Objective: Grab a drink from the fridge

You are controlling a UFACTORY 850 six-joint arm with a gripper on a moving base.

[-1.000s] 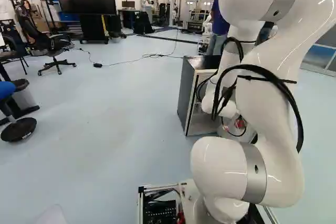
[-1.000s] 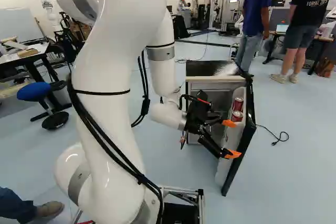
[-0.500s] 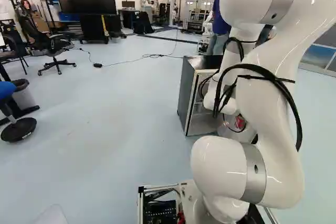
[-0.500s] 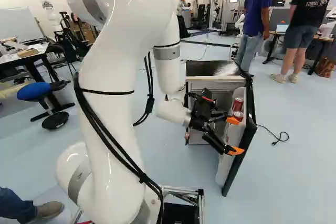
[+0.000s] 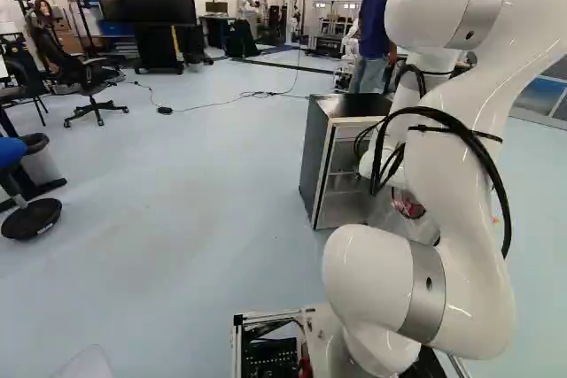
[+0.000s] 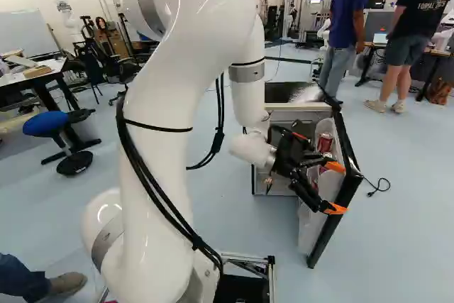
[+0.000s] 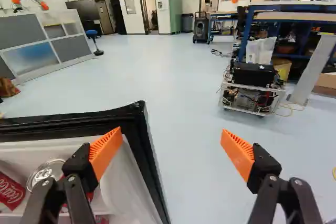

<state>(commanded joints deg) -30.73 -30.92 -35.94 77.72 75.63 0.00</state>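
A black-rimmed fridge door point(image 7: 137, 129) blocks the way beneath one gripper point(image 6: 335, 188) finger; open floor point(image 7: 181, 93) stretches ahead between both.

ugh, in the left base view the arm point(image 5: 456, 174) hides part of the fridge point(image 5: 314, 155). Wrist view's edge chops off the red can point(image 7: 9, 191), and the hand point(image 6: 334, 188) covers some of the silver-topped can point(image 7: 47, 172) (annoying, lol).

Stands upright right of the middle in both base views: small fridge point(image 5: 315, 152), dark on top and side, with black-edged door point(image 6: 310, 228) swung open, reaching lower right of centre in the right base view; carries red drink cans point(image 6: 325, 142) in the door's white inner bin, right of centre there, including a partly hidden can point(image 7: 46, 172), silver lid facing up, near a can point(image 7: 9, 191) showing its red side
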